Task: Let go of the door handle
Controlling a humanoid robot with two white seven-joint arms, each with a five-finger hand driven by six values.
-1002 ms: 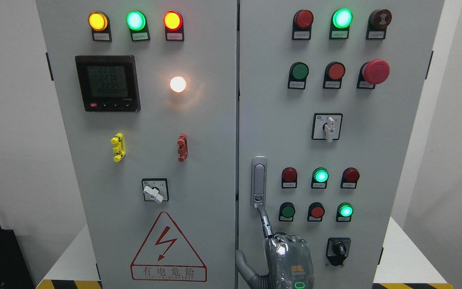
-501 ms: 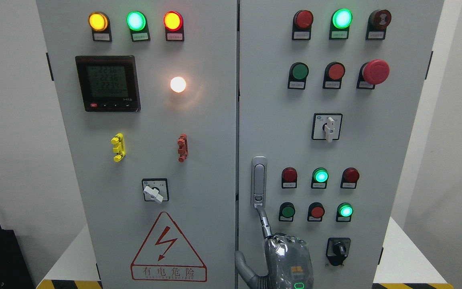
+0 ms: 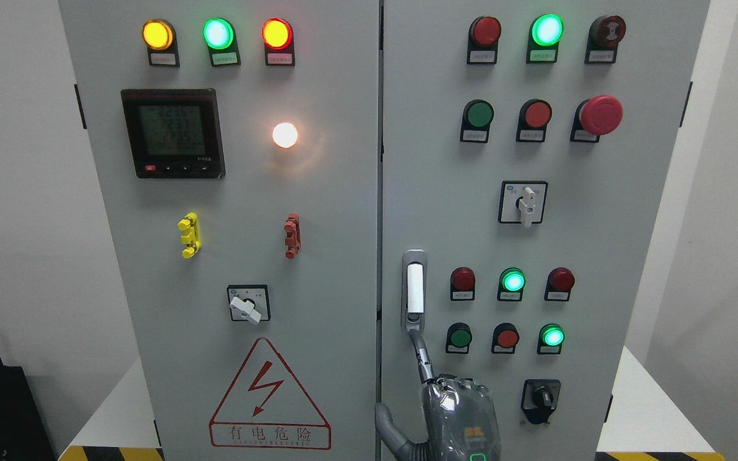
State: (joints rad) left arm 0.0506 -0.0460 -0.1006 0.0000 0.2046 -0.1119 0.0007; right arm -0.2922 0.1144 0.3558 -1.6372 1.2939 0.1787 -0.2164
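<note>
Grey painted metal is seen over nearly the whole view: a tall electrical cabinet (image 3: 369, 192) with two doors, closed, and many lamps and switches on them. On the right door (image 3: 599, 256), close to its left edge and about at mid height, the door handle (image 3: 414, 291) is mounted upright, with a pale lever inside a silver frame. From the bottom edge, right of the middle, the right hand (image 3: 462, 416) is raised in front of this door. Nothing is pinched by it: only the index finger (image 3: 421, 355) is stretched upward, its tip touching the lower end of the handle, the thumb (image 3: 387, 422) is set apart to the left, and the other fingers are not seen above the back of the hand, so they are probably folded. The left hand is not shown. The step in hand is judged to be the release itself, nearly done, since only one fingertip is left in contact. For the next move, the finger should be drawn down and back, away from the door, without hooking the lever or brushing the green button (image 3: 459, 336) just beside.
</note>
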